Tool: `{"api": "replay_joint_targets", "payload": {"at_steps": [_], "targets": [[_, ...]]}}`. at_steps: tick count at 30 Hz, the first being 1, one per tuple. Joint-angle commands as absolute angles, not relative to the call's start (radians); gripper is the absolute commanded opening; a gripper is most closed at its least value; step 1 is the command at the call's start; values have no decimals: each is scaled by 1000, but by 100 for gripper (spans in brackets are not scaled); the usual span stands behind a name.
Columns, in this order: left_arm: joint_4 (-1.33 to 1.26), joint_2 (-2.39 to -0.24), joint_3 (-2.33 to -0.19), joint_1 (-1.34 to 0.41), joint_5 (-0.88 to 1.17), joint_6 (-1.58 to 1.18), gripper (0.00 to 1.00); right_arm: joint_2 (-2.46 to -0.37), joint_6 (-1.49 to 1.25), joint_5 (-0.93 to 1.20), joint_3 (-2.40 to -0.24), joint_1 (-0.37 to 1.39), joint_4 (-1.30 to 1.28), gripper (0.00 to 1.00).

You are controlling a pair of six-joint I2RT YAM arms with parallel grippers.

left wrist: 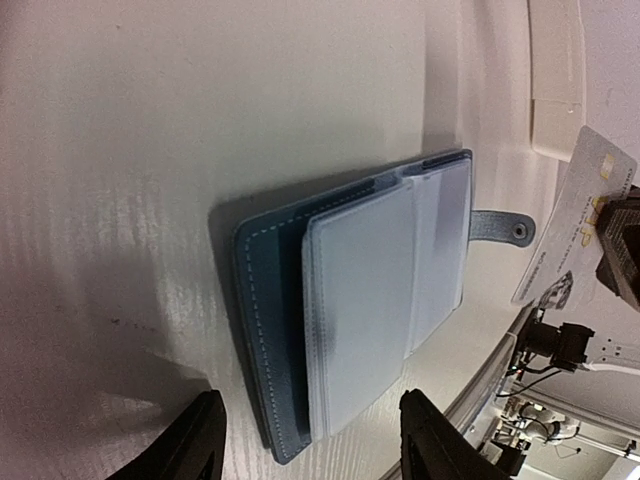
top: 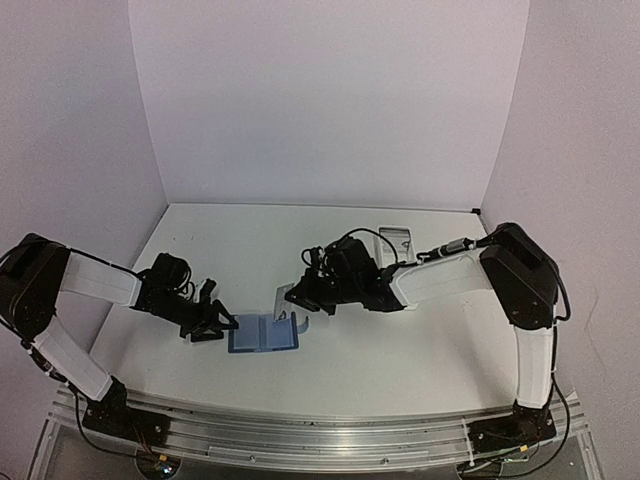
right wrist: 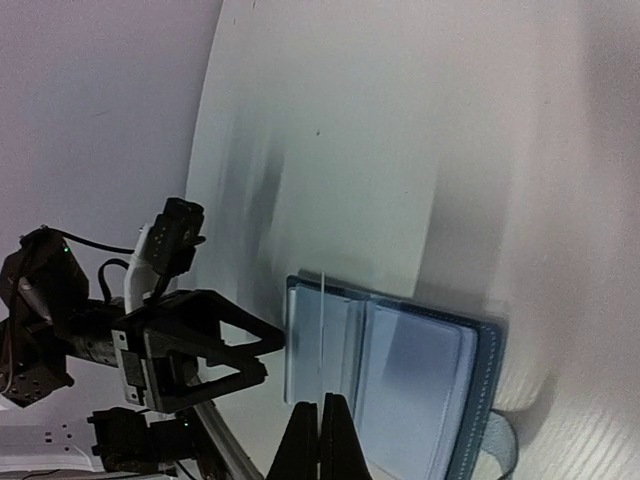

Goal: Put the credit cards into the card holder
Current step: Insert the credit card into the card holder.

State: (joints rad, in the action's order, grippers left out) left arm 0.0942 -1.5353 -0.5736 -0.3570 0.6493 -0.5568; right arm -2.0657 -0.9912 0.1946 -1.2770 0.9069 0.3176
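White worktop, near edge: floppy card holder (top: 264, 333) is framed by the empty, wide-spread left gripper (top: 222, 322); a thin, stiff, likely slippery credit card (left wrist: 575, 220) is pinched edgewise by the right gripper (right wrist: 321, 420).

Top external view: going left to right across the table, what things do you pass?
Left gripper → blue wallet → right gripper, pinching a card above the wallet's right part → pale tray towards the far edge.
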Motion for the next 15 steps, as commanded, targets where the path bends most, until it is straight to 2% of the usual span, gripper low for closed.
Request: {"api": "replay_joint_targets", "payload": {"at_steps": [1,15], "targets": [[46,-1597,-536,-356,656,-611,55,-2115,-1149,237,-1267,939,547,0],[-31,-1659,-510,-357,619,-671,43,-2225,-1185,221,-1241,954,625,0]]}}
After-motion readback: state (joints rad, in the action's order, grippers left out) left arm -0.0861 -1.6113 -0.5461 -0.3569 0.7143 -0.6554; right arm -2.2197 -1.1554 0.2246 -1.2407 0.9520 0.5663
